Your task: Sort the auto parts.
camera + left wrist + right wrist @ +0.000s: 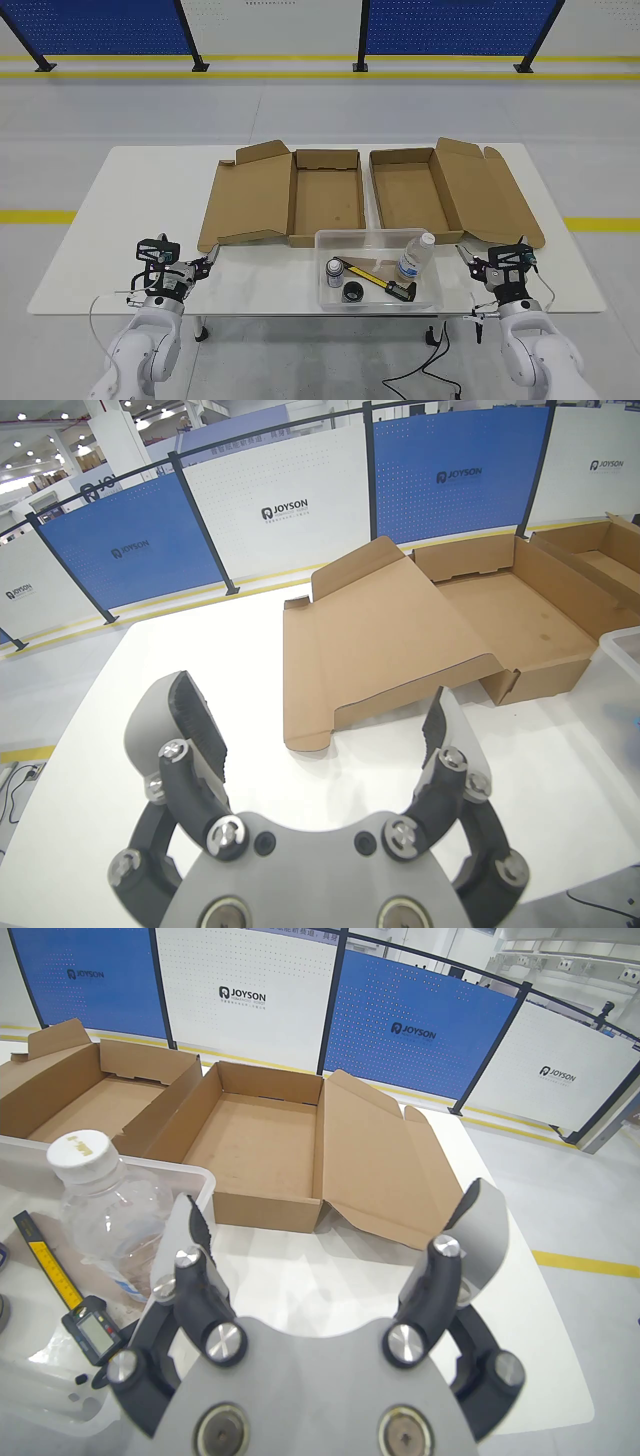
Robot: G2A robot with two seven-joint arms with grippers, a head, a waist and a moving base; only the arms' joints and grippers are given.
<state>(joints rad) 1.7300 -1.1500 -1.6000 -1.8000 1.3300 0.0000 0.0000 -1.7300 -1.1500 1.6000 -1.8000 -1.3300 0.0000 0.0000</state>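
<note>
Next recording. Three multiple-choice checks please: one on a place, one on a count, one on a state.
1. Where is the clear bottle? A) in a cardboard box B) in the clear plastic bin C) on the bare table
2. How many open cardboard boxes are on the table? A) one B) two C) three
3. How are the fingers of the left gripper? A) spread, holding nothing B) shut on the bottle C) shut on a box flap
Answers: 1 B, it sits in the bin beside the caliper; 2 B, two lie side by side behind the bin; 3 A, they stand apart over the table.
</note>
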